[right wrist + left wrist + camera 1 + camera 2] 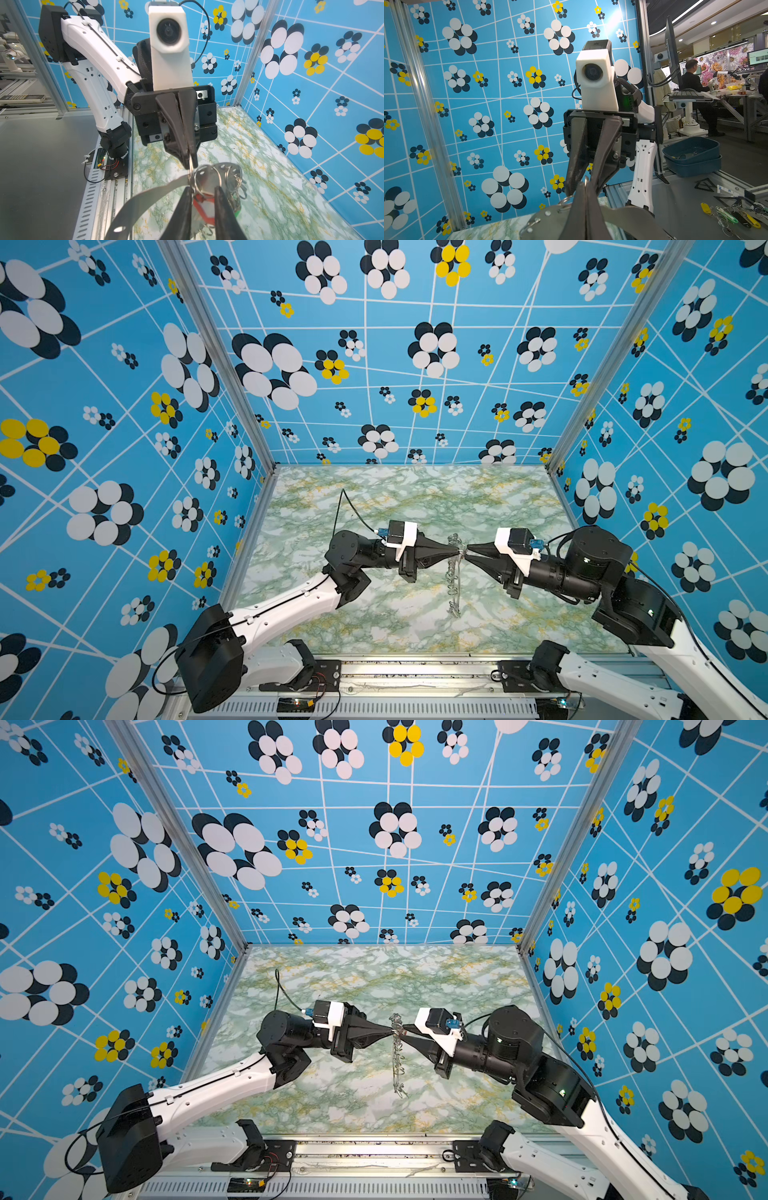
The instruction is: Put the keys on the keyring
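Keyring (454, 585), grey crescent plate, held up on edge, long axis 12 to 6 in both top views; left gripper (457, 552) clamped tight on its rim from 9 o'clock; right gripper (466, 555), equally near at 3 o'clock, jaws slightly parted beside a red key (204, 207); green marbled table (374, 497), blue flowered walls (374, 364).

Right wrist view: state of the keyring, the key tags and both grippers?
keyring: held up by the left gripper, plate curving away from the grip.
left gripper: shut, pinching a small ring at the keyring's edge.
right gripper: jaws apart astride the red key tag; grip unclear.
red key tag: below the plate, between the right jaws; attachment unclear.
green key tag: mostly hidden behind the right gripper; attachment unclear.
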### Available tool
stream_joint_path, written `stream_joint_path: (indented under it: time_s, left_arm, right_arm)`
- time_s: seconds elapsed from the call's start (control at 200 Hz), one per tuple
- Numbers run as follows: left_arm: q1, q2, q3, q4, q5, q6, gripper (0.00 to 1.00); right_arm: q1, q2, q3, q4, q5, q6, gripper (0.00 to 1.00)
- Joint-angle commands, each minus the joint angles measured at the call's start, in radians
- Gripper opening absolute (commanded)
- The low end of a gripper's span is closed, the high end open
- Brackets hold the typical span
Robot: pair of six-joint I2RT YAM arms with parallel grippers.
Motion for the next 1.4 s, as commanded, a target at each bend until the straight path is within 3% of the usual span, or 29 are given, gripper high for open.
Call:
stream_joint_path:
  time_s: [0.0, 0.365, 0.52, 0.675, 0.795, 1.014, 1.059, 1.234, 1.394]
  left_arm:
    - [0.003, 0.000, 0.017, 0.053, 0.018, -0.002, 0.00]
    - [-0.001, -0.011, 0.018, 0.043, 0.018, 0.009, 0.00]
    - [-0.001, -0.011, 0.016, 0.038, 0.019, 0.011, 0.00]
    - [-0.002, -0.010, 0.016, 0.015, 0.020, 0.013, 0.00]
    - [0.001, -0.033, 0.024, -0.111, 0.014, 0.054, 0.00]
    - [0.001, -0.135, 0.051, -0.547, -0.094, 0.229, 0.48]
    - [-0.001, -0.148, 0.064, -0.625, -0.113, 0.256, 0.53]
    - [-0.001, -0.155, 0.117, -0.811, -0.130, 0.313, 0.57]
    - [-0.002, -0.142, 0.150, -0.866, -0.133, 0.344, 0.51]
  right_arm:
    - [-0.007, 0.003, 0.009, 0.051, -0.056, 0.027, 0.22]
    - [-0.010, 0.025, -0.009, 0.064, -0.089, 0.051, 0.12]
    - [-0.010, 0.026, -0.006, 0.064, -0.095, 0.054, 0.00]
    - [-0.013, 0.025, 0.010, 0.041, -0.094, 0.044, 0.00]
    - [-0.014, 0.039, 0.056, -0.041, -0.061, 0.016, 0.00]
    - [-0.015, 0.097, 0.156, -0.245, 0.007, -0.037, 0.00]
    - [-0.016, 0.115, 0.171, -0.279, 0.014, -0.045, 0.00]
    - [-0.015, 0.190, 0.231, -0.380, 0.021, -0.066, 0.00]
    - [-0.014, 0.227, 0.255, -0.398, 0.017, -0.071, 0.00]
